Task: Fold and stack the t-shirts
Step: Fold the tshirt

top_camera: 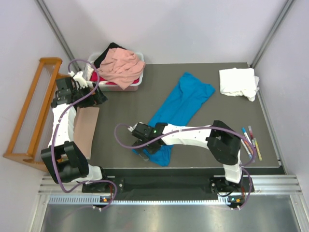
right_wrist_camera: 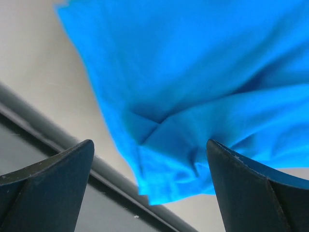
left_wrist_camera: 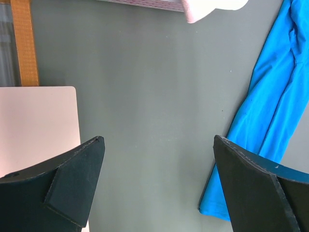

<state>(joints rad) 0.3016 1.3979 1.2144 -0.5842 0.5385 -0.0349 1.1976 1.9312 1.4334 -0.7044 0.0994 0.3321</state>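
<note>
A bright blue t-shirt point(top_camera: 181, 108) lies in a long crumpled strip, running diagonally across the dark mat from the back right to the front edge. My right gripper point(top_camera: 143, 151) hovers open over its near end. In the right wrist view, the shirt's bunched corner point(right_wrist_camera: 183, 159) lies between and beyond the spread fingers point(right_wrist_camera: 251, 188), and nothing is gripped. My left gripper point(top_camera: 99, 96) is open at the left, in front of the tub, over bare mat point(left_wrist_camera: 158, 140); the blue shirt point(left_wrist_camera: 275, 111) lies to its right. A folded white t-shirt point(top_camera: 237, 82) sits at the back right. A salmon-pink t-shirt point(top_camera: 123, 66) tops the tub's pile.
The white tub point(top_camera: 137, 83) at the back left also holds black and red cloth. A wooden slatted rack point(top_camera: 34, 108) stands off the table's left side. A tan board point(top_camera: 87, 128) lies on the left of the mat. Several pens point(top_camera: 251, 142) lie near the right edge.
</note>
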